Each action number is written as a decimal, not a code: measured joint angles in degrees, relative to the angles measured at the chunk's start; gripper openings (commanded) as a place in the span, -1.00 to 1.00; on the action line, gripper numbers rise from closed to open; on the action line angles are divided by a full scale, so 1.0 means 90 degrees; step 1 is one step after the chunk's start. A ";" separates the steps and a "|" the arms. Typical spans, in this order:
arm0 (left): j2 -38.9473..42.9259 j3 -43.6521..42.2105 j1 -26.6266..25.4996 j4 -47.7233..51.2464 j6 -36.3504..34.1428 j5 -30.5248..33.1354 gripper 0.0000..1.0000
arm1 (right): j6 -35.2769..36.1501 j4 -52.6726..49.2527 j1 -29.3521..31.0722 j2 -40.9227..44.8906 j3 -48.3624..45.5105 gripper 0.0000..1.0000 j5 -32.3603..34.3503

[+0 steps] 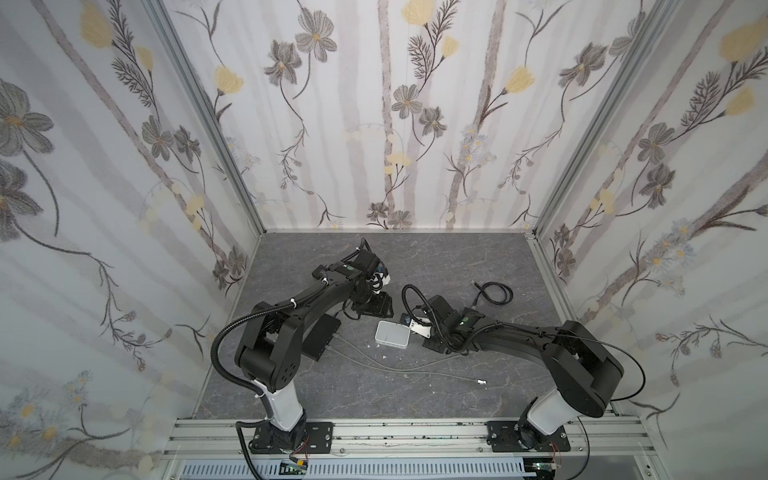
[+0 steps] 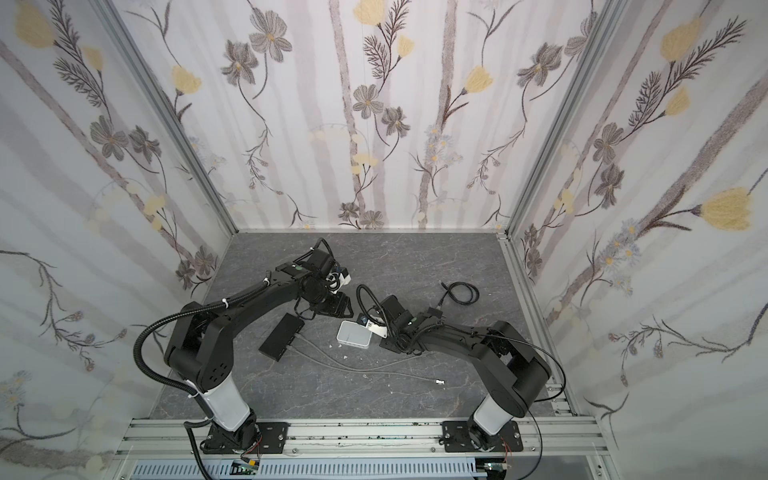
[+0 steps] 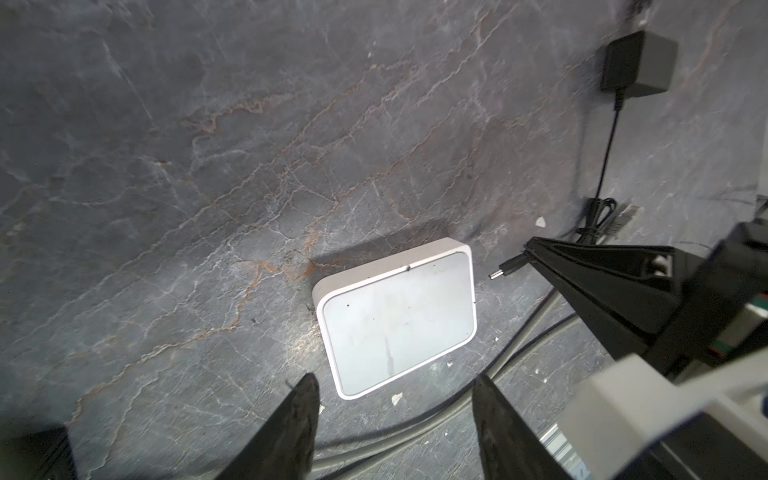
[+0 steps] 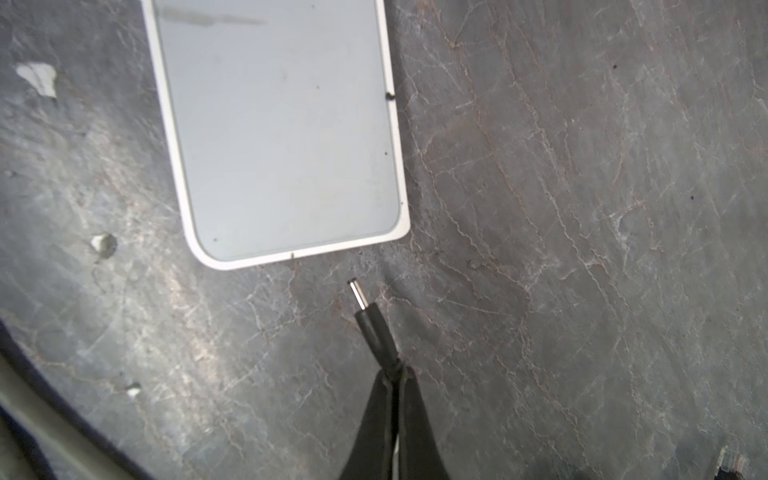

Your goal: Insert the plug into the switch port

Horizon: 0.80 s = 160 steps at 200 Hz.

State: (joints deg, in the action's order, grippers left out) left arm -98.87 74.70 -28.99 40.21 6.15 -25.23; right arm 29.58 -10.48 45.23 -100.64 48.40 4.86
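Right wrist view: plug [image 4: 366, 318] pinched in clenched right claw [image 4: 395, 372], tip near the white switch [image 4: 282, 124] but not yet inserted; left claw [image 3: 395, 377] hangs released, empty.

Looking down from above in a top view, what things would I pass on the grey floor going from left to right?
In a top view: black box → white box → coiled black cable.

Open tabletop [image 4: 582, 208] separates plug [image 4: 365, 316] and switch [image 4: 282, 124] (cables [image 3: 395, 442] run nearby).
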 measured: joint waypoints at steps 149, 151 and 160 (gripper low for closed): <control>0.3900 -0.3517 -0.0583 -0.3806 -0.2375 -0.1719 0.13 | -0.0619 0.0775 -0.0357 0.2259 -0.0884 -1.00 -0.2875; 0.3920 -0.3524 -0.0585 -0.3835 -0.2407 -0.1727 0.13 | -0.0636 0.0806 -0.0357 0.2278 -0.0908 -1.00 -0.2917; 0.3968 -0.3538 -0.0605 -0.3942 -0.2550 -0.1751 0.13 | -0.0743 0.0969 -0.0359 0.2365 -0.1005 -1.00 -0.3106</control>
State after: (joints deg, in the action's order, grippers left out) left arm -63.16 42.85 -34.44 4.73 -16.80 -40.99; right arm 22.90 -1.76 42.00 -79.35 39.35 -23.09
